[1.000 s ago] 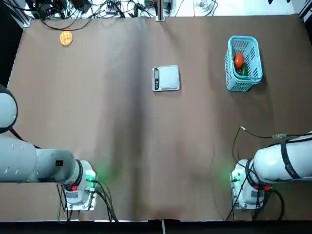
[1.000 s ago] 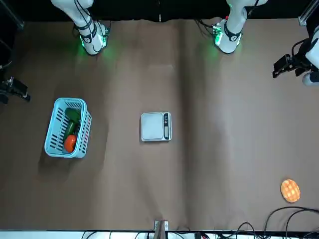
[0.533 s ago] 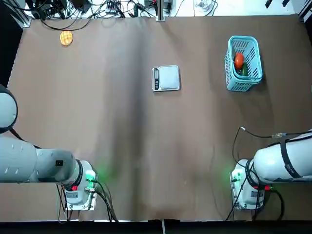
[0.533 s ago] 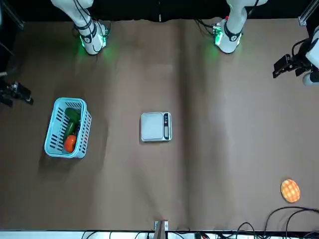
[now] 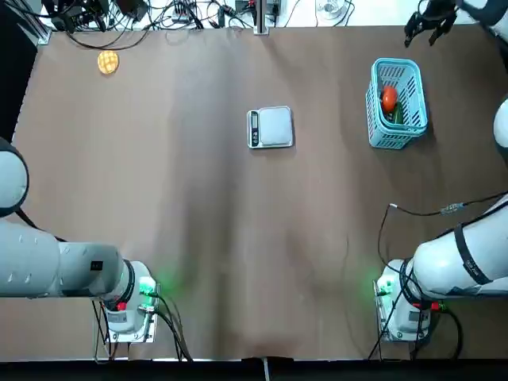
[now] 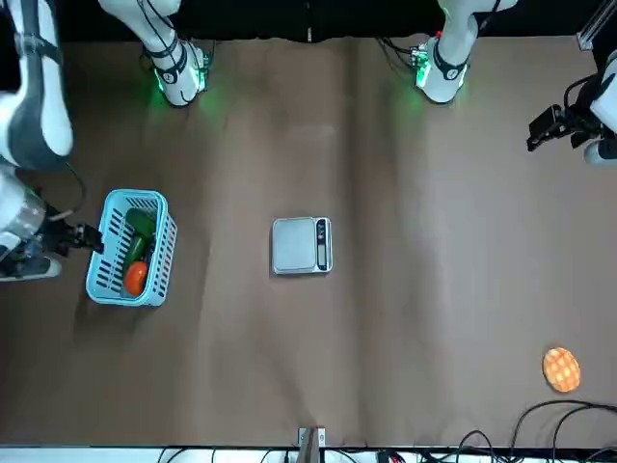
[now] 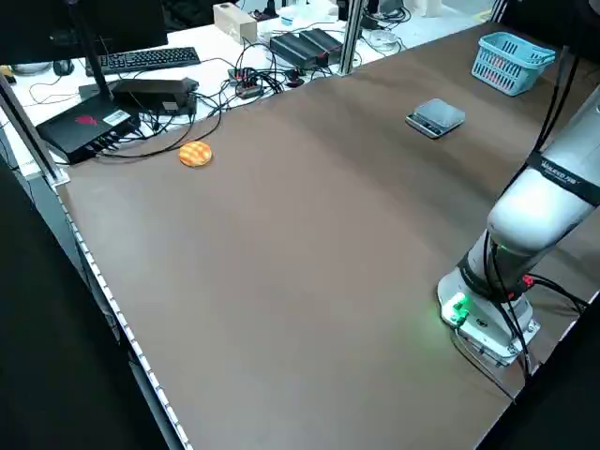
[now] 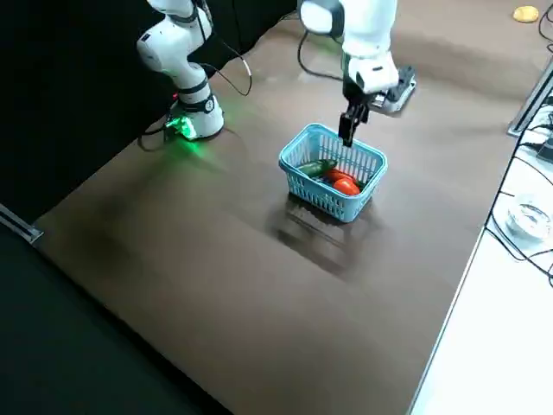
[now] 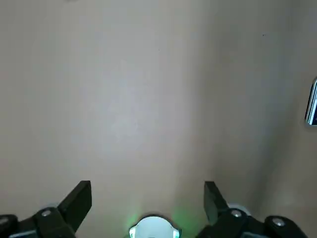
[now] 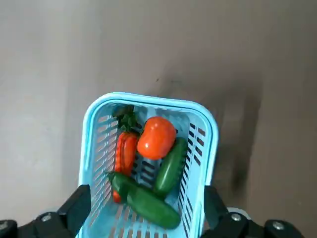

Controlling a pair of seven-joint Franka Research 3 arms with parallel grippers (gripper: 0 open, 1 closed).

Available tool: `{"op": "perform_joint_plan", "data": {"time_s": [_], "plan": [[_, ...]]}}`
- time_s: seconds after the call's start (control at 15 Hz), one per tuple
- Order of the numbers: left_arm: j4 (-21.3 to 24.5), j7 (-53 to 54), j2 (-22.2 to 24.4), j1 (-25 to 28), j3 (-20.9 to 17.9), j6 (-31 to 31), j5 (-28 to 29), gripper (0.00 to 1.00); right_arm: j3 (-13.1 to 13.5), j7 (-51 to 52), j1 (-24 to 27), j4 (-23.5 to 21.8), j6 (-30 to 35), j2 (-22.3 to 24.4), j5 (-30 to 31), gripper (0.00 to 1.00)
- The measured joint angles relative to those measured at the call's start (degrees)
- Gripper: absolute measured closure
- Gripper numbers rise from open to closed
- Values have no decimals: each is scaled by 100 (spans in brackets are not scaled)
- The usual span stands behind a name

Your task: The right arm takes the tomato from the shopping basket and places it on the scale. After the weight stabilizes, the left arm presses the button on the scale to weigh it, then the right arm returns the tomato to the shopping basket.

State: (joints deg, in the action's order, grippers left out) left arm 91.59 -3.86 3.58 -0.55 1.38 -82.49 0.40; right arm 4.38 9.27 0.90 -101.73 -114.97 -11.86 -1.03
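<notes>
Light-blue plastic lattice made up the rectangular shopping basket [image 10: 148,99], which stood on the brown table [image 5: 238,238] toward the robot's right side. Inside lay the round orange-red tomato [image 10: 156,138], touching an orange carrot-like vegetable with a leafy green top [image 10: 126,148], beside two long dark-green vegetables [image 10: 171,166]. The right gripper [image 10: 147,206] hovered above the basket, its fingers spread wide and holding nothing. The flat silver-grey square scale [image 5: 275,127] sat well apart, near the table's middle, its pan bare. The left gripper [image 9: 147,206] was parked over the robot's left side, released and empty.
</notes>
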Motion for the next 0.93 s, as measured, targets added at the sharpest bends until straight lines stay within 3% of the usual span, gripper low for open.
{"op": "perform_joint_plan", "data": {"time_s": [0.27, 0.93], "plan": [[2, 19, -60, -20, 8, 0, 0, 0, 16, -4, 10, -381, -518, -298, 0, 0], [1, 26, -122, -35, 16, 0, 0, 0, 31, -181, 79, -407, -1154, -1251, -8, 7]]}}
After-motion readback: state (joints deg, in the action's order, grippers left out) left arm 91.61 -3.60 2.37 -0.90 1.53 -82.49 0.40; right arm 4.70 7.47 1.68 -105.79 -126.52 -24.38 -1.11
